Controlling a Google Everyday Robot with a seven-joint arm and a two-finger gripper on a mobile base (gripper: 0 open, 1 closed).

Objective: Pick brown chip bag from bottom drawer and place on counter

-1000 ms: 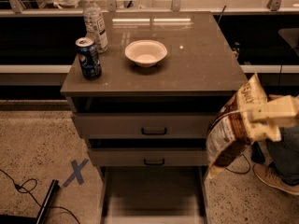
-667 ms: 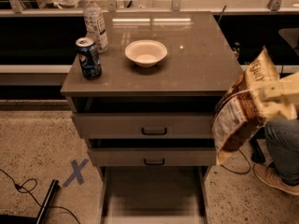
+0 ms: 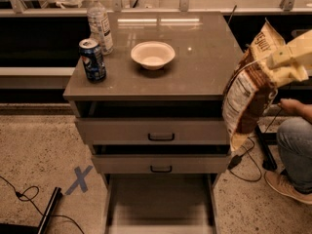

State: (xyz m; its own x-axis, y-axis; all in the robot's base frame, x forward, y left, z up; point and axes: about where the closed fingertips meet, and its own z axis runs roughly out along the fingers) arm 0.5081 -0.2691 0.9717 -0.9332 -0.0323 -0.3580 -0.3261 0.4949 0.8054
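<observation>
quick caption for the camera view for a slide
The end effector at right holds the brown chip bag aloft beside the counter, with the bottom drawer open below.

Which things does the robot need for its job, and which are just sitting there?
For the job: counter; bottom drawer, pulled open; brown chip bag, gripped by the hand beyond the counter's right edge.
Just sitting there: soda can, water bottle, white bowl, blue floor cross.
</observation>
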